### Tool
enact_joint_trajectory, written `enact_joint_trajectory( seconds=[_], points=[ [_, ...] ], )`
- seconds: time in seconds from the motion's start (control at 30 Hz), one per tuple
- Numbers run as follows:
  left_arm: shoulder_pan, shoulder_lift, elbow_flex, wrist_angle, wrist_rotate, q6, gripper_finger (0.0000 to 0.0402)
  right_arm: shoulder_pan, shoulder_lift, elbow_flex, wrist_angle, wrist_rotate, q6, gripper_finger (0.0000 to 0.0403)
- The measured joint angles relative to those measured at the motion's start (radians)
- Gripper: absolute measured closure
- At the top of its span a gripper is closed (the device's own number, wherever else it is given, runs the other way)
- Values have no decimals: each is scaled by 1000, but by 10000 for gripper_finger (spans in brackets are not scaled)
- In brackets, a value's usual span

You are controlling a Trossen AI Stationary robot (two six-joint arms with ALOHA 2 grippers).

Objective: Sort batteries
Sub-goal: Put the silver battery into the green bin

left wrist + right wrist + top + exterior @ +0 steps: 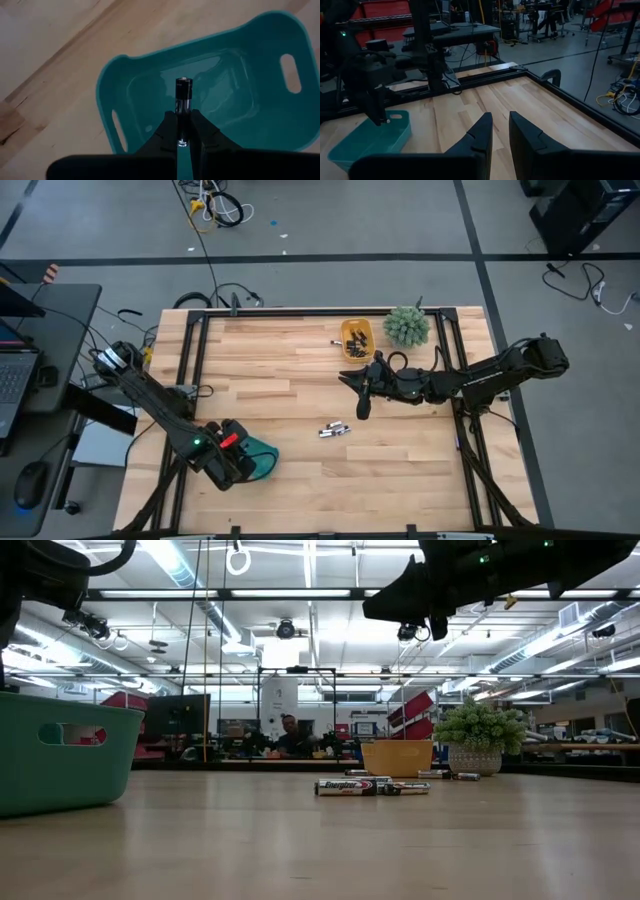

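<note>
My left gripper [183, 117] hangs over a teal bin [240, 90] at the table's near left [262, 460], shut on one dark battery [183, 92] with a silvery end. The bin's floor looks bare. A few more batteries [335, 430] lie on their sides mid-table, also seen in the low view [370, 786]. A yellow tray [357, 338] at the far side holds several batteries. My right gripper [500, 122] hovers open above the table [362, 405], between the yellow tray and the loose batteries, with nothing between its fingers. My left gripper pinches the battery's rear part [183, 127] between its two fingers. The battery lies along the fingers, and its black end [183, 80] sticks out past the tips. The fingers slant steeply down from above. The battery is clear of the bin, above its hollow.
A small potted plant [407, 327] stands beside the yellow tray at the far right. A black frame [300, 312] runs around the tabletop. Bare wood lies between the teal bin and the loose batteries. A person [289, 732] sits far behind the table.
</note>
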Motion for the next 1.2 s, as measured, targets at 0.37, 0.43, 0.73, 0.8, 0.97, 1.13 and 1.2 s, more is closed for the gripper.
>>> enact_joint_trajectory(
  seconds=[0.37, 0.43, 0.73, 0.8, 0.97, 1.13, 1.2],
  points=[
    [0, 0, 0, -5, -2, 0, 322, 0, 0, 0, -1, 0, 0, 352],
    [0, 0, 0, -8, -4, 1, 305, 0, 0, 0, -1, 0, -4, 352],
    [0, -1, 2, -39, -3, 14, 277, -7, 0, 0, -1, 0, -34, 352],
    [0, -7, 11, -39, -2, 35, 277, -8, 0, 0, -1, 0, -46, 352],
    [1, -19, 60, -65, -3, 145, 277, -45, 0, 0, -1, -1, -30, 352],
    [21, -59, 103, -62, -19, 283, 277, -114, 0, 0, -2, -60, -52, 352],
    [21, -78, 119, -55, -41, 328, 277, -139, 0, 0, -2, -97, -82, 352]
  ],
)
